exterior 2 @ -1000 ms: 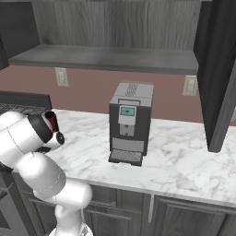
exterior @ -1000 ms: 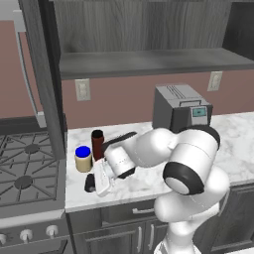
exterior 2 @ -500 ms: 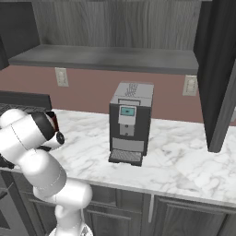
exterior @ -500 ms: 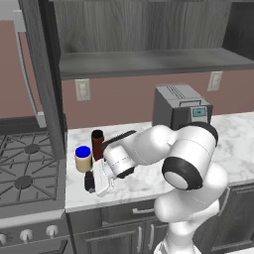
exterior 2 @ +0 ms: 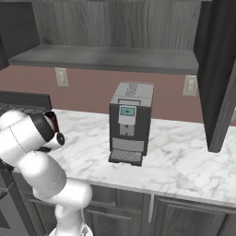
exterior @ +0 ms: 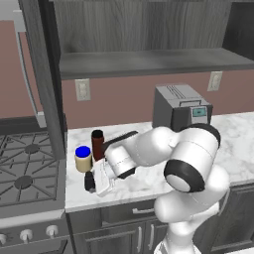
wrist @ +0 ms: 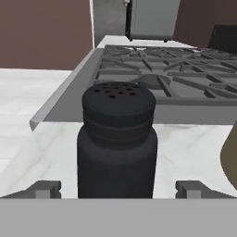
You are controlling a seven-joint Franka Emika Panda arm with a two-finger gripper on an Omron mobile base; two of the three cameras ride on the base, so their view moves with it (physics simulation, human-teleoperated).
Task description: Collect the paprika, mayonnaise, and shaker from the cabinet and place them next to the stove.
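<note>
The small black shaker [exterior: 90, 181] stands upright on the marble counter [exterior: 144, 184] close to the stove [exterior: 27, 173]. My gripper [exterior: 96, 182] is open around it, and in the hand view the shaker [wrist: 118, 143] stands between the fingertips [wrist: 44, 189] with a gap on each side. Just behind it are the cream mayonnaise jar [exterior: 83, 158] with its blue lid and the tall red-brown paprika bottle [exterior: 97, 144], both standing on the counter. The mayonnaise [wrist: 230, 155] cuts into the right edge of the hand view. Above, the cabinet [exterior: 149, 62] shows its grey shelf board.
A grey boxy coffee machine [exterior: 181, 107] stands on the counter to the right, at the wall. A dark cabinet side panel [exterior: 47, 84] rises between the stove and the counter. The stove's grates [wrist: 162, 60] lie beyond the shaker. The counter's front edge is near the shaker.
The jaws have gone from shut on the shaker to wide open, letting it go; it stays standing on the counter. The arm has barely moved.
</note>
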